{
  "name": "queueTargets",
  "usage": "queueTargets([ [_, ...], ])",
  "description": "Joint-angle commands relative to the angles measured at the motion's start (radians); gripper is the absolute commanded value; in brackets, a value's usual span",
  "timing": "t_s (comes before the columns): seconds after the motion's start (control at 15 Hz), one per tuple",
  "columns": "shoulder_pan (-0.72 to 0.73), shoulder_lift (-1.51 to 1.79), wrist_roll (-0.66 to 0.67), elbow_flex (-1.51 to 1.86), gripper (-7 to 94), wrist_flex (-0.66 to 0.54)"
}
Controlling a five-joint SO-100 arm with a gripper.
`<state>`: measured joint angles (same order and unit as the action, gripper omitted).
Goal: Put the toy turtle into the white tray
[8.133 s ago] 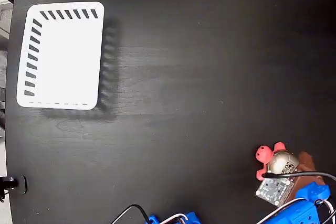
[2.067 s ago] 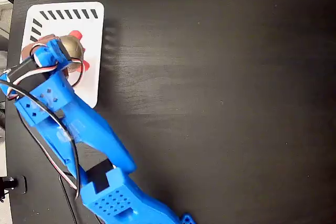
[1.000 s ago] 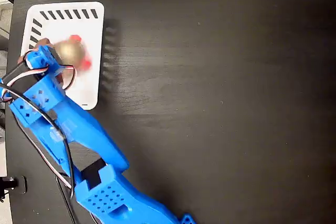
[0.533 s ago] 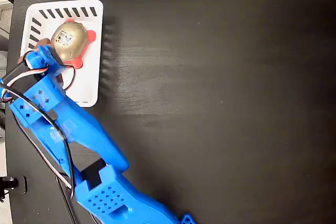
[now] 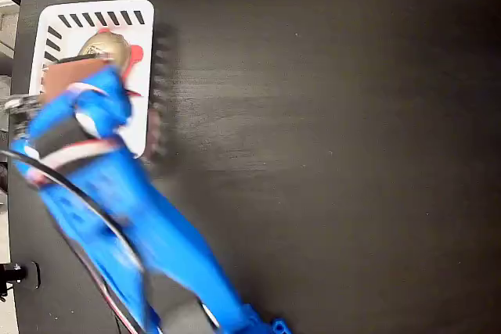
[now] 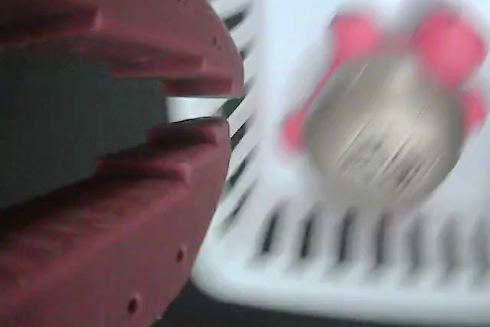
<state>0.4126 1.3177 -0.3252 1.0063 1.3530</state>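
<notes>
the toy turtle (image 6: 383, 132) is lying inside the white tray (image 5: 141, 127), released, while the gripper (image 6: 200, 109), its fingers nearly closed on nothing, is likely being pulled clear of the tray.

Reaching up from the lower edge of the fixed view, blurred: blue plastic jointed arm (image 5: 117, 201). Showing in the wrist view as dark red stepped end effector (image 6: 191, 109), jaws nearly closed, narrow gap between, gripping nothing.
</notes>
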Motion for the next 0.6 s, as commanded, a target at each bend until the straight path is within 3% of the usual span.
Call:
queueTargets([
  [0.0,-0.074,0.380,0.046,0.459,-1,-0.282],
  [0.33,-0.272,0.713,0.149,1.000,-1,-0.462],
  [0.53,-0.324,0.962,0.193,1.281,-1,-0.494],
])
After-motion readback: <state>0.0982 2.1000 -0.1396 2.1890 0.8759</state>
